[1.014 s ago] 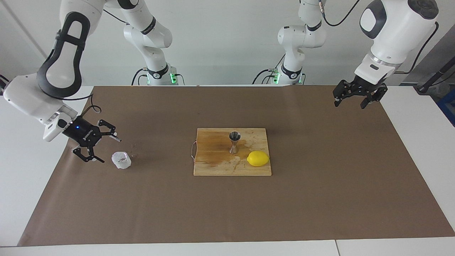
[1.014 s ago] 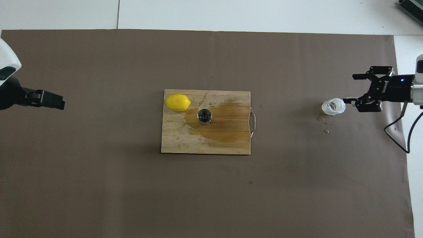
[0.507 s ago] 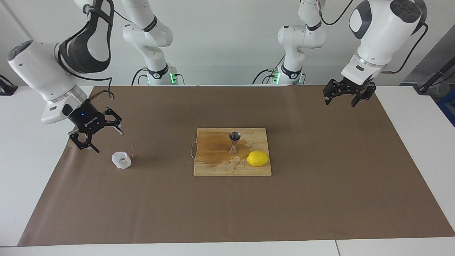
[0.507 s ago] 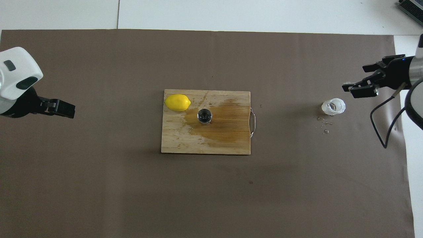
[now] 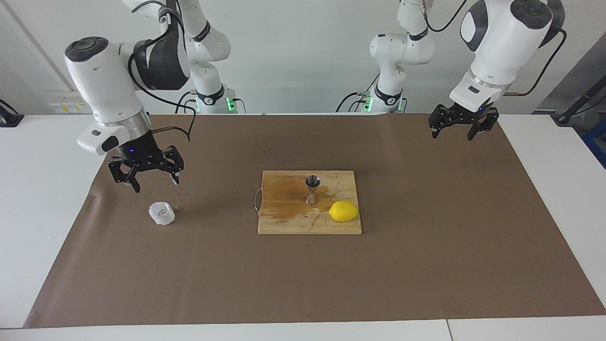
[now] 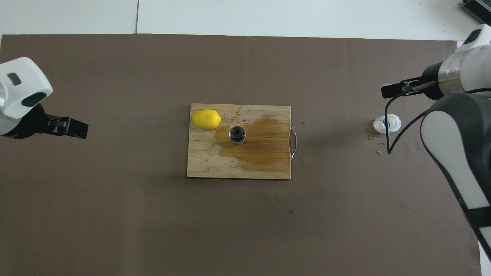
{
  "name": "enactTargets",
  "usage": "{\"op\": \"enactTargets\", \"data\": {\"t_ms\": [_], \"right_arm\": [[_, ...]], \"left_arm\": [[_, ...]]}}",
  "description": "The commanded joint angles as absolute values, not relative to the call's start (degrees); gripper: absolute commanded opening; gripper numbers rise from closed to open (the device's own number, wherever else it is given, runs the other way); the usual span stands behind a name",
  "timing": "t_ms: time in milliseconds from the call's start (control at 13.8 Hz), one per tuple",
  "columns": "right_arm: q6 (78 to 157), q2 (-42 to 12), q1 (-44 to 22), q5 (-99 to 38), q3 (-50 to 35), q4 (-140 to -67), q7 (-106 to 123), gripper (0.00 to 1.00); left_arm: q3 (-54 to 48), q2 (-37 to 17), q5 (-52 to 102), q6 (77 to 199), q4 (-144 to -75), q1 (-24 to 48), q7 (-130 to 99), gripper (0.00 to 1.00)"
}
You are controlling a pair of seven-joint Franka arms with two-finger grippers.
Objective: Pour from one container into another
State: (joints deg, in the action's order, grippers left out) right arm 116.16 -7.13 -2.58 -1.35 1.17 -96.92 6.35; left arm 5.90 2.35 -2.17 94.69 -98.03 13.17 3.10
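The translucent crinkled cup (image 5: 161,213) stands upright on the brown mat at the right arm's end of the table; it also shows in the overhead view (image 6: 387,124). The steel jigger (image 5: 312,189) stands upright on the wooden cutting board (image 5: 284,222), seen from above in the overhead view (image 6: 237,135). My right gripper (image 5: 156,182) is open and empty, raised over the mat close to the cup and apart from it; it also shows in the overhead view (image 6: 392,91). My left gripper (image 5: 453,136) is open and empty, waiting over the mat at the left arm's end.
A yellow lemon (image 5: 343,211) lies on the board beside the jigger. A wet stain (image 6: 261,142) covers part of the board. A few droplets (image 6: 378,147) lie on the mat beside the cup. The board has a wire handle (image 6: 294,142).
My right gripper has lifted away from beside the cup and turned to point down. The cup stays where it stood. The left gripper has shifted slightly.
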Motion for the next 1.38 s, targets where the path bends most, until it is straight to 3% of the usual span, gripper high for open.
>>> {"op": "enactTargets", "data": {"t_ms": [0, 217, 725, 1304], "right_arm": [[109.63, -5.54, -1.85, 0.0, 1.67, -95.19, -0.52, 1.0], [100.84, -2.82, -0.88, -0.09, 2.28, -92.38, -0.62, 1.0], [91.42, 2.55, 2.11, 2.7, 3.08, -89.75, -0.53, 1.0], [87.38, 4.65, 1.41, 3.52, 2.38, -89.38, 0.09, 1.0]], "left_arm": [[6.24, 4.04, -3.52, 95.8, -100.02, 13.45, 1.76, 1.0], [6.24, 4.04, -3.43, 97.38, -100.11, 13.27, -1.84, 1.0], [6.5, 4.04, -3.43, 96.95, -100.11, 13.36, -1.49, 1.0], [6.59, 4.04, -3.43, 97.12, -100.11, 12.92, -1.58, 1.0]]}}
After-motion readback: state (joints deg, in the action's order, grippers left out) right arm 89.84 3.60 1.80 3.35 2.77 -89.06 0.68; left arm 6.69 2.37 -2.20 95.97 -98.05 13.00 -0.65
